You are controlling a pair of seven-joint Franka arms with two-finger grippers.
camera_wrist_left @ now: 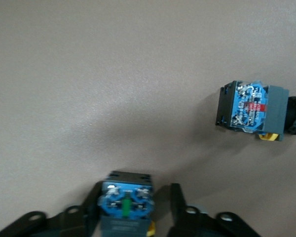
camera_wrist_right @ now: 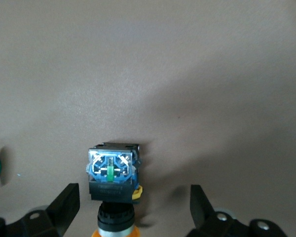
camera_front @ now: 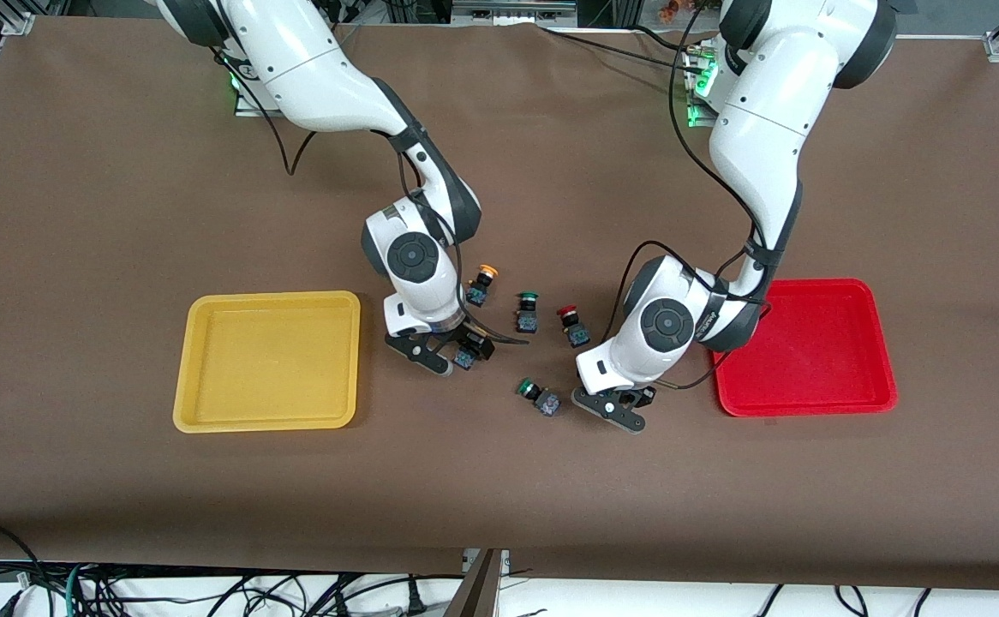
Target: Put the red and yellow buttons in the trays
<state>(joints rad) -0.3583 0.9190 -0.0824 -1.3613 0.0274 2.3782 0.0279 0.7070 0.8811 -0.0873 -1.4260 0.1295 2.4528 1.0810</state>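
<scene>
The brown bench [camera_front: 122, 171] carries two trays, both empty: the yellow tray [camera_front: 268, 423] toward the right arm's end and the red tray [camera_front: 808, 410] toward the left arm's end. The buttons lie scattered between them.

The right hand [camera_front: 441, 353] is down at the bench beside the yellow tray. Its fingers [camera_wrist_right: 64, 207] are spread wide on either side of a yellow-capped button [camera_wrist_right: 111, 177] lying on its side, and neither touches it. The left hand [camera_front: 624, 410] is low beside the red tray, its fingers [camera_wrist_left: 89, 207] set narrower around another button [camera_wrist_left: 126, 202]. One finger is right against the body and a gap shows at the other. The cap colour of this one is hidden.

Loose on the bench are a second yellow-capped button [camera_front: 482, 283], a red-capped button [camera_front: 572, 324], a tipped green-capped button [camera_front: 527, 310] between those two, and a tipped green-capped button [camera_front: 538, 397] near the left hand.

I judge these switches to be light, rigid plastic that will not crush. A round cap would likely roll or slip in the fingers. The flat sides of the square black body, just under the grey-blue base, look the surest place to pinch.
</scene>
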